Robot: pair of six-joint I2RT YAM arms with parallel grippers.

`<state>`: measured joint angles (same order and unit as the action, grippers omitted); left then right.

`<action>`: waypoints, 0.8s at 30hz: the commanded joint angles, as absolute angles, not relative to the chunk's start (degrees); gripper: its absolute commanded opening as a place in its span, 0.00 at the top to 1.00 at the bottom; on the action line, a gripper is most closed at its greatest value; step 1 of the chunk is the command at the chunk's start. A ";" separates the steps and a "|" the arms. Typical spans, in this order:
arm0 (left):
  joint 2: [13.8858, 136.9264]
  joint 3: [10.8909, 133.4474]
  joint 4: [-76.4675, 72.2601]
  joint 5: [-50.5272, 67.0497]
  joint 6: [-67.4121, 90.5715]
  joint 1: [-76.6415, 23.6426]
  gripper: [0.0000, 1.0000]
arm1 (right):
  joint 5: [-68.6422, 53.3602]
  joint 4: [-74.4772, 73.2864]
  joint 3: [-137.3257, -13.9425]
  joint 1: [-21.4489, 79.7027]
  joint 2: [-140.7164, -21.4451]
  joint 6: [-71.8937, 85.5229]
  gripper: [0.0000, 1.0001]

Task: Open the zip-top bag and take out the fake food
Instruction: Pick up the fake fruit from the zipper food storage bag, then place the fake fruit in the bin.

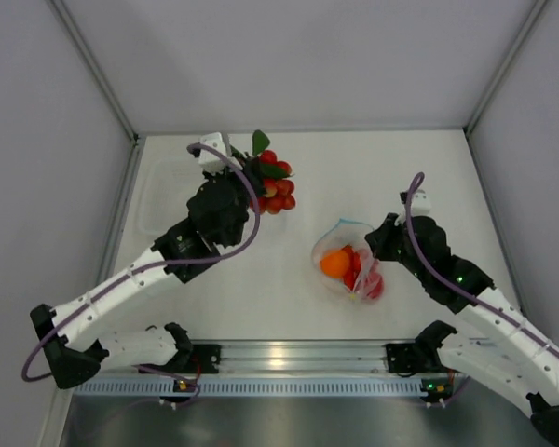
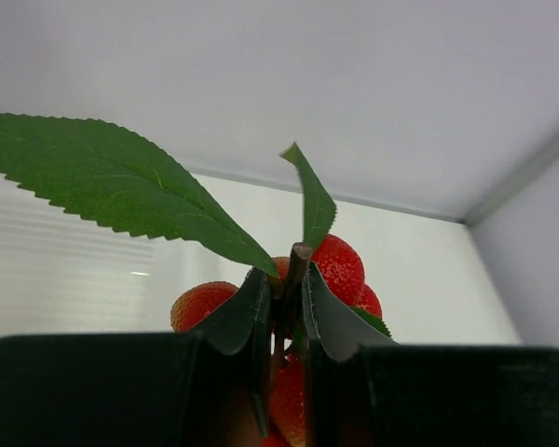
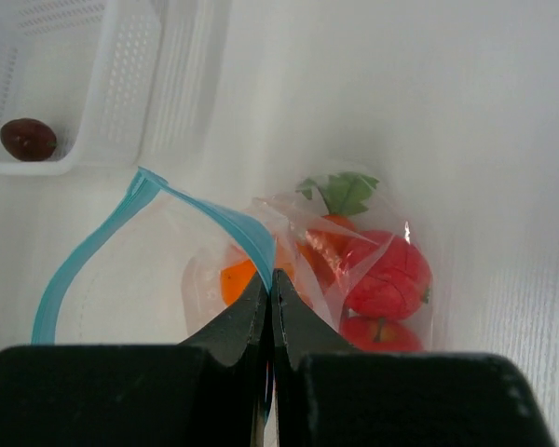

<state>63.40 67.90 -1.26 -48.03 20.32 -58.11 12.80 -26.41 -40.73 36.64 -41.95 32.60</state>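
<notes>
Pinched together, the right gripper (image 3: 270, 279) grips the zip-top bag (image 3: 298, 228) by its teal rim. An orange (image 3: 235, 279), a carrot (image 3: 331, 233) and red fruits (image 3: 387, 275) sit inside, just beyond. The bag lies mid-table (image 1: 289, 289), well apart from the walls. Farther off, the left gripper (image 2: 284, 279) clamps the stem of the berry cluster (image 2: 338, 265), apparently lifted, beside the tray (image 3: 121, 84).

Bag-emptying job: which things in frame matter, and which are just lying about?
Job:
- bag, edge pinched by right gripper
- berry cluster, held in left gripper
- orange, carrot, red fruits, all inside bag
- dark piece, lying in tray

Lying about:
- tray, not named in the job
</notes>
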 commanded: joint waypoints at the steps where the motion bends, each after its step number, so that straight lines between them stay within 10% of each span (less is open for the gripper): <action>1: 67.39 70.13 8.87 -43.27 21.97 -46.79 1.00 | 15.38 -29.26 -45.61 37.18 -40.26 31.73 1.00; 24: 102.56 87.54 19.15 -52.49 14.58 -17.23 1.00 | 14.41 -33.92 -51.24 37.09 -37.00 27.78 1.00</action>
